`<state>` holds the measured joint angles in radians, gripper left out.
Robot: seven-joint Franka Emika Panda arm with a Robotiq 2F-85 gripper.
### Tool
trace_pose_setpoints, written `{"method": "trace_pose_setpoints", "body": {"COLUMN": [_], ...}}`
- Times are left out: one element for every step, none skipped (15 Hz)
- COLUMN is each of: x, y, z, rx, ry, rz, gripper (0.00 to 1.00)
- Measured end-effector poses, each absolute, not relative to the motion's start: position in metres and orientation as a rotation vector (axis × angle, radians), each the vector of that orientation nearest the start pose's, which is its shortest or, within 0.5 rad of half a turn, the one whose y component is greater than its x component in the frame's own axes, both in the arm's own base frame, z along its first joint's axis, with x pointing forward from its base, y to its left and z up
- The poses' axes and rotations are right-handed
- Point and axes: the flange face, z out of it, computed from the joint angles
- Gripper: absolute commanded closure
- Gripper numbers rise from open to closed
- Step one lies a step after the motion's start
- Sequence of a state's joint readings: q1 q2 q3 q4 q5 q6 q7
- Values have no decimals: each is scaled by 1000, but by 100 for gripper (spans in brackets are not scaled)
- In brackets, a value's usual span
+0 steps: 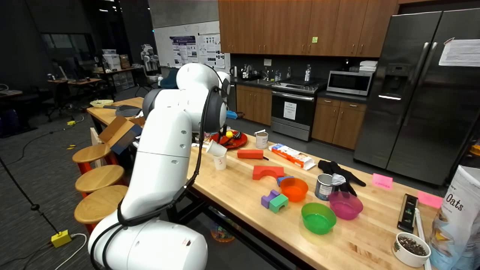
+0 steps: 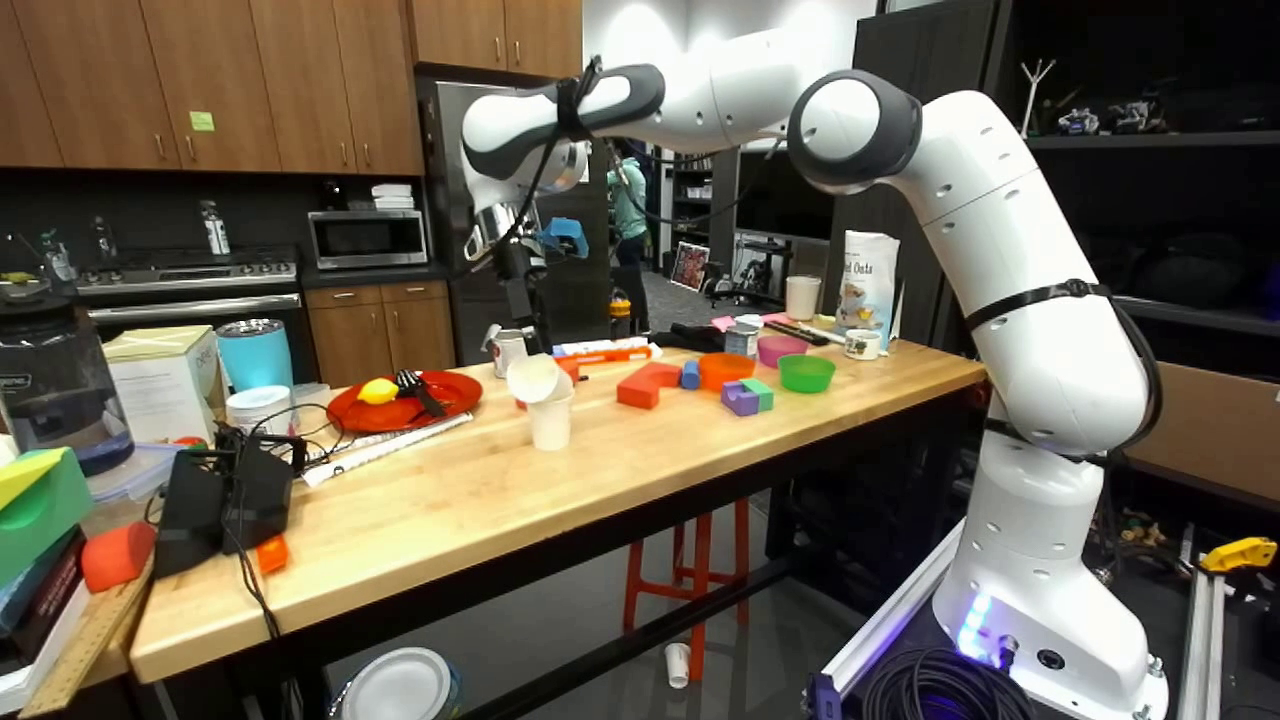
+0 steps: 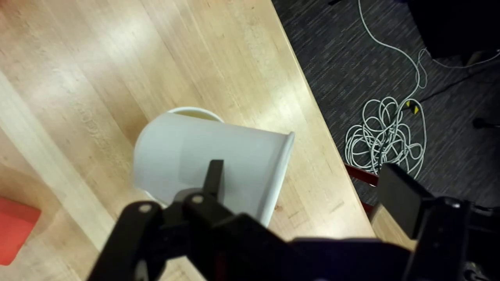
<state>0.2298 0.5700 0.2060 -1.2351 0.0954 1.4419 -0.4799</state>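
left of centre in the wrist view, the tilted white cup [image 3: 244,150] rests at the mouth of the upright cup marked 3 [image 1: 220,164]. the gripper [image 3: 301,171] stands spread wide and empty; i'd centre it slowly, lest both cups topple.

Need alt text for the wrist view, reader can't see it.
Open black gripper with one finger over a pale cup tipped sideways across an upright cup on a wooden table; contact with the finger is unclear. A red block shows at the left edge, and coiled pale cord lies on dark carpet beyond the table.
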Motion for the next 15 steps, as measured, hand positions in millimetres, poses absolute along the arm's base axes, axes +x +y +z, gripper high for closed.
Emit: {"method": "trace_pose_setpoints", "body": {"x": [622,623,623,623,623,623,622,622,621,621,621,621,621,620,621], "y": [267,267,267,267,267,267,266,266,266,266,266,266,266,265,265], "z": [421,422,423,424,425,426,426,426,426,426,426,427,427,428,428], "rx": [-2594,-2595,-2597,-2600,-2604,-2608,-2611,-2615,-2617,-2618,-2620,-2621,-2623,-2624,-2625], "ry": [-1249,-1246,-1243,-1237,-1230,-1223,-1216,-1208,-1203,-1199,-1195,-1191,-1187,-1184,-1181], "rz": [509,510,511,512,515,518,523,529,534,538,542,546,550,555,558], "gripper": [39,46,56,63,72,78,85,94,99,100,100,100,100,100,99]}}
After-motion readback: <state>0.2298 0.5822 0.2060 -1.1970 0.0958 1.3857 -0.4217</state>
